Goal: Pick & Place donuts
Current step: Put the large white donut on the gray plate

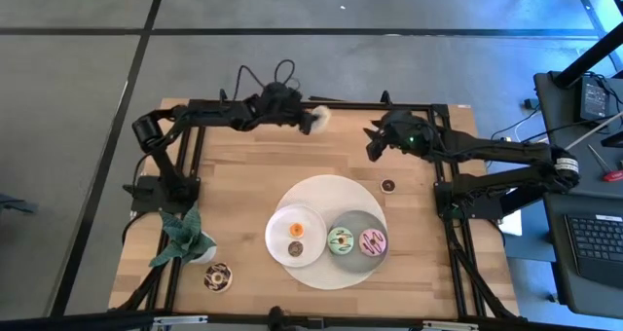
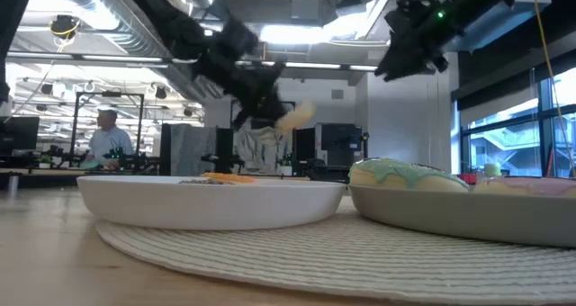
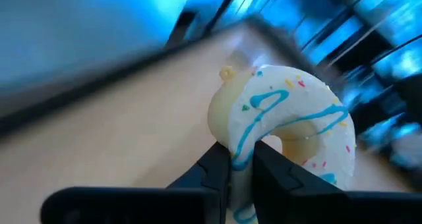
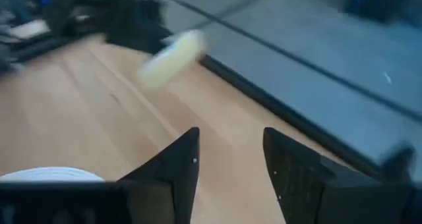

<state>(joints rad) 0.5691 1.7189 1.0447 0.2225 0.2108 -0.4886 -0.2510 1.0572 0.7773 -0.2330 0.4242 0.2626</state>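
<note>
Worktop (image 1: 243,165): wooden, framed by dark rails, carrying everything below
Mat (image 1: 336,190): big round white mat near the middle of the worktop, with both plates on it
White plate (image 1: 277,236): on the mat's left side, holding an orange mini donut (image 1: 296,231) and a brown mini donut (image 1: 295,248)
Grey plate (image 1: 356,219): just beside the white plate, on the mat's right side, holding the green donut (image 1: 340,240) and the pink donut (image 1: 372,241), which lie side by side
Plant (image 1: 183,239): green and leafy, at the left front of the worktop
My left tool (image 1: 308,120): raised over the far edge of the worktop, fingers (image 3: 214,168) pinching the white donut (image 3: 290,122) by its rim, so the ring stands up between them
My right tool (image 4: 227,165): over the far right of the worktop, fingers spread apart with nothing between them
Chocolate donut (image 1: 218,277): sprinkled, lying on the worktop just beside the plant
Loose mini donut (image 1: 388,186): dark, on bare wood just to the right of the mat
</note>
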